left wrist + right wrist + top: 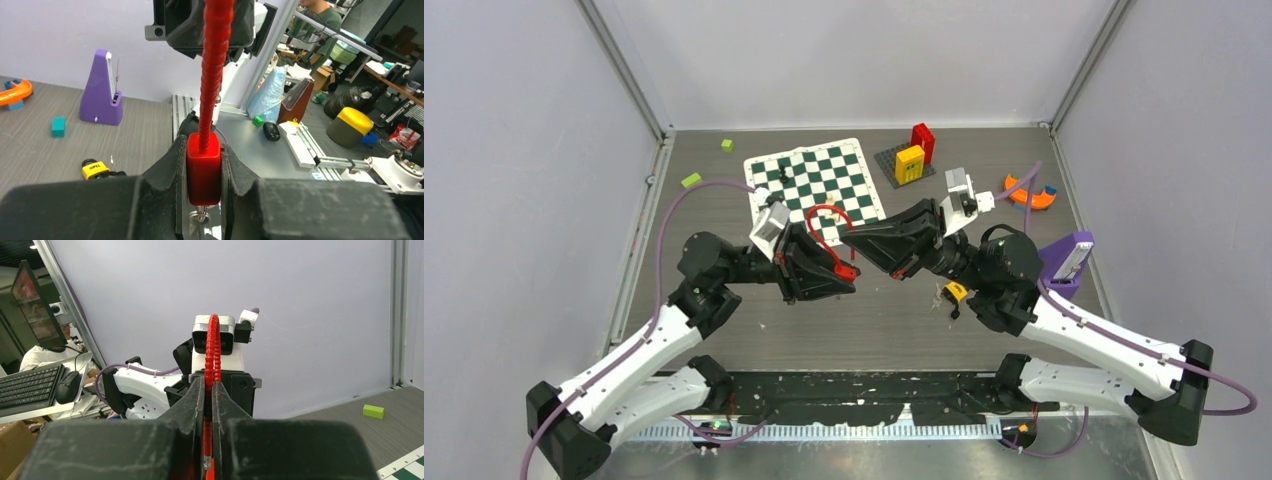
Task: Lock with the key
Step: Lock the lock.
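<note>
Padlock [95, 170] nr metronome [101, 90] (cable lock [203, 167] gripped)

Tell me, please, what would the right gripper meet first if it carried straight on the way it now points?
Most likely the left gripper, which faces it closely and clamps the red lock body. The right gripper is itself shut on the red cable. The exact gap is hard to judge.
</note>
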You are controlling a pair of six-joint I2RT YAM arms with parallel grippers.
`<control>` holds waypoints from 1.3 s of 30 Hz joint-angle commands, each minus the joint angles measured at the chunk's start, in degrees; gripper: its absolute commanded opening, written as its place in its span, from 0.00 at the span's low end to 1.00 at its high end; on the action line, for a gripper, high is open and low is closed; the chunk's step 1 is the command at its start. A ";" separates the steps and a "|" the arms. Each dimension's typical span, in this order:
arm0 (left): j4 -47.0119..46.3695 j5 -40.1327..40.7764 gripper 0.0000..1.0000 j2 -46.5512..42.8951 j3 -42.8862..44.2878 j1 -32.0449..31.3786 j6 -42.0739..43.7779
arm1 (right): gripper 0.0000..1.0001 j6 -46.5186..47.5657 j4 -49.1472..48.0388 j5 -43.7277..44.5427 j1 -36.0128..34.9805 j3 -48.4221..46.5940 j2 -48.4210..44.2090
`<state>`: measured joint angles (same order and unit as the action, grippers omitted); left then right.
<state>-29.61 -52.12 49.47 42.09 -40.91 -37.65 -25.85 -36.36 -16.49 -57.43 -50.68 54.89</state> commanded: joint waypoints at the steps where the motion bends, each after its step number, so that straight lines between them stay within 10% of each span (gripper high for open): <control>1: -0.15 -3.37 0.00 0.23 2.11 -0.49 5.45 | 0.05 0.73 -3.14 0.37 -0.63 -0.14 0.44; 39: -18.56 4.15 0.00 -1.81 -3.12 -0.49 3.71 | 0.05 -0.62 -16.52 -5.25 -1.01 8.05 2.88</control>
<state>-42.94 -51.51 48.71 38.11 -41.15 -32.84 -26.15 -53.67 -20.18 -57.65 -43.09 56.66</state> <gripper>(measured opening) 0.173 0.094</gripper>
